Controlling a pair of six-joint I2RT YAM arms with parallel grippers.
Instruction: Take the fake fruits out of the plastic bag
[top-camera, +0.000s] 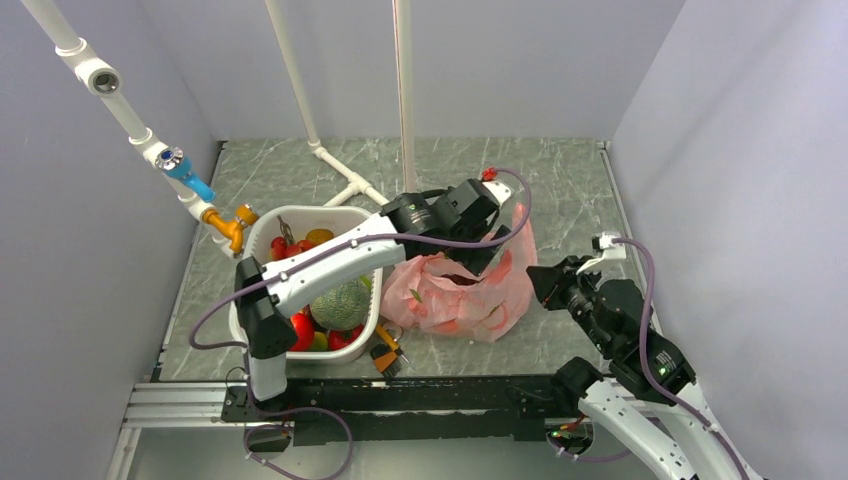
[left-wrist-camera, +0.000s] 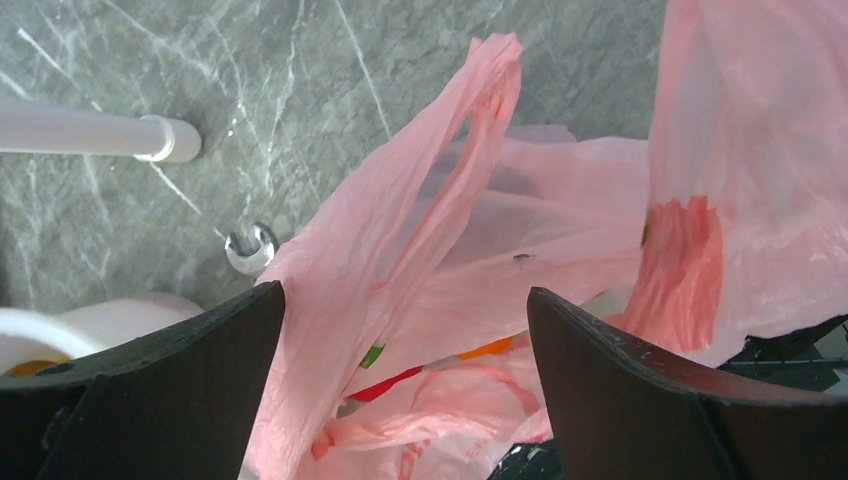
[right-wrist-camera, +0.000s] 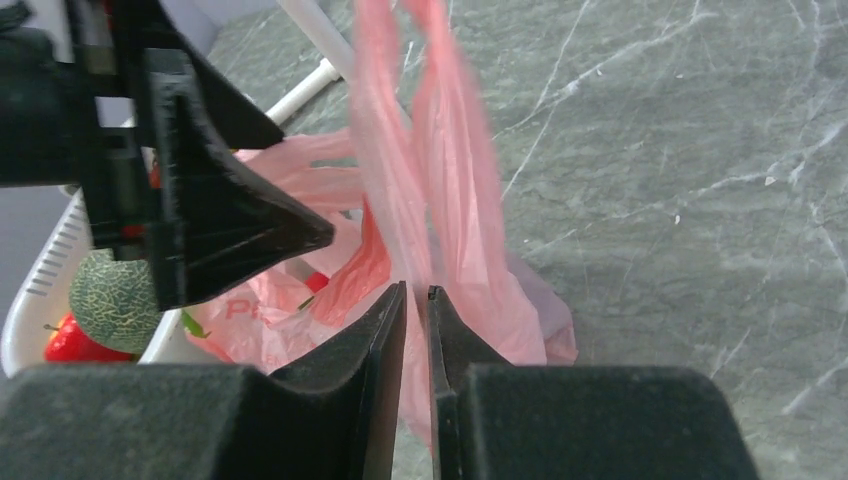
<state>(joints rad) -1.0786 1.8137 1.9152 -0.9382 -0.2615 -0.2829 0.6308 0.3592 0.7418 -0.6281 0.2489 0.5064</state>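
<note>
From the top external view I get the layout. The plastic bag (top-camera: 450, 300) lies crumpled on the table just right of the white basket (top-camera: 262, 238), which holds the melon (top-camera: 340, 305). One side of the bag is pulled up toward the right gripper (top-camera: 533, 278). The left gripper (top-camera: 480, 258) points down over the bag's mouth. That view does not show me how either pincer stands.

The wrist cameras do. On the left wrist view the left gripper (left-wrist-camera: 405, 292) is spread wide and grips nothing. A raised fold of the bag (left-wrist-camera: 450, 250) stands in the gap between its fingers (left-wrist-camera: 180, 390). Red, orange and green patches show through the film there, and I cannot tell fruit from print.

On the right wrist view the right gripper (right-wrist-camera: 418, 300) is nearly closed, with only a thin slit between the jaws. A strip of the bag (right-wrist-camera: 460, 200) stands loose behind that slit and rises above it.

Of the fake fruits (right-wrist-camera: 318, 282) I make out only a small red bit in the bag's opening. It sits beneath the left gripper's fingers (right-wrist-camera: 220, 200), left of the raised strip and apart from both pincers.
</note>
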